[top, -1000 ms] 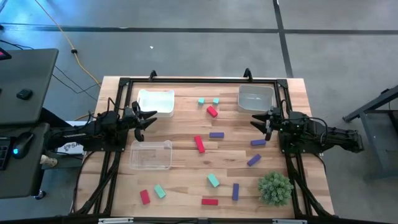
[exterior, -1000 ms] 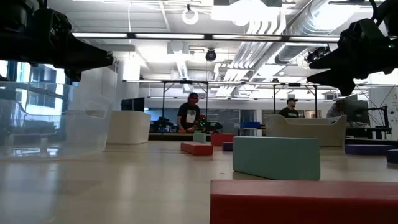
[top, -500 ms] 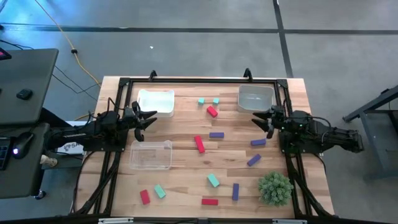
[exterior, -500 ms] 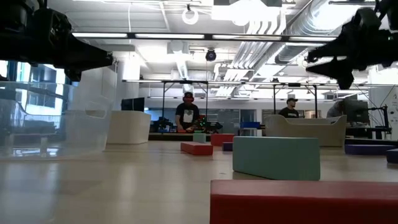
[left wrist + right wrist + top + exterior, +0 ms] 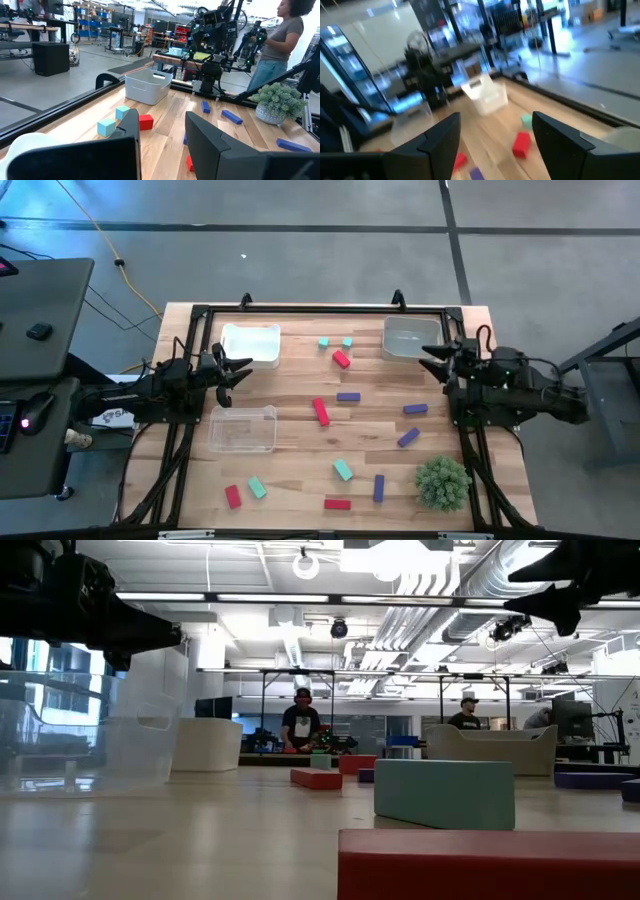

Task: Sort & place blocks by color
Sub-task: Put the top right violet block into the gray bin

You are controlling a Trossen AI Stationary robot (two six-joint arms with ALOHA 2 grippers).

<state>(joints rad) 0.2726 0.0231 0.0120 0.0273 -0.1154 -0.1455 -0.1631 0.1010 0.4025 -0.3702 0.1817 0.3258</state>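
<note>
About a dozen small blocks lie flat and scattered on the wooden table (image 5: 300, 450). Near the far edge are two teal blocks (image 5: 335, 342) and a red one (image 5: 341, 359). In the middle lie a red block (image 5: 320, 412) and purple blocks (image 5: 348, 396), (image 5: 415, 409), (image 5: 407, 437). Toward the near edge are teal (image 5: 343, 470), purple (image 5: 379, 487) and red (image 5: 337, 504) ones, plus a teal-and-red pair (image 5: 245, 492). My left gripper (image 5: 240, 370) (image 5: 162, 132) hangs open beside the white tray (image 5: 251, 343). My right gripper (image 5: 432, 358) (image 5: 495, 132) is open, raised beside the far right tray (image 5: 411, 337).
A clear tray (image 5: 243, 428) stands left of centre, below my left gripper. A spiky green plant (image 5: 442, 483) sits at the near right corner. A black frame (image 5: 320, 308) runs along the table's far and side edges. People show in the room beyond the table.
My right gripper has risen and drawn back toward the table's far right, away from the purple blocks and toward the far right tray, staying open. The left arm and all the blocks have kept still.
</note>
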